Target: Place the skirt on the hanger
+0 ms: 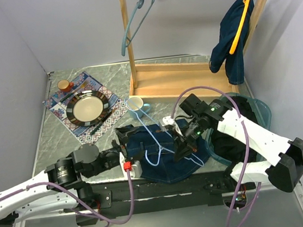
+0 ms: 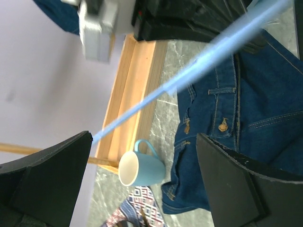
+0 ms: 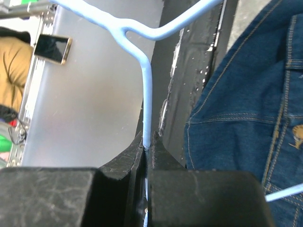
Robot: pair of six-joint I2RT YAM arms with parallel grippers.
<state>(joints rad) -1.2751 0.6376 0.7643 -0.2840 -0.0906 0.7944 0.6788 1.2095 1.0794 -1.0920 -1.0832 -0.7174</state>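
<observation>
Between the right gripper's (image 3: pixel 147 147) closed jaws sits the thin pale-blue wire of the hanger (image 3: pixel 146 90). The right wrist view shows this pinch best, and also that the wire forks into two arms just past the fingertips. Over on the other side, the left gripper (image 2: pixel 144 146) is spread wide with nothing held; the hanger's arm crosses the gap as a blurred streak, touching neither finger as far as that view tells. The left wrist view picks out the brass buttons and pocket seams of the denim skirt (image 1: pixel 169 169), with a light-blue cup (image 2: pixel 139 169) just beyond the cloth's edge. From above, the skirt lies flat on the table (image 1: pixel 54 149) between the two grippers, its narrow end toward the wooden rack (image 1: pixel 175 80) and its wider hem toward the near edge. The hanger is held in the air above it, one long arm running from beside the cup toward the near edge
</observation>
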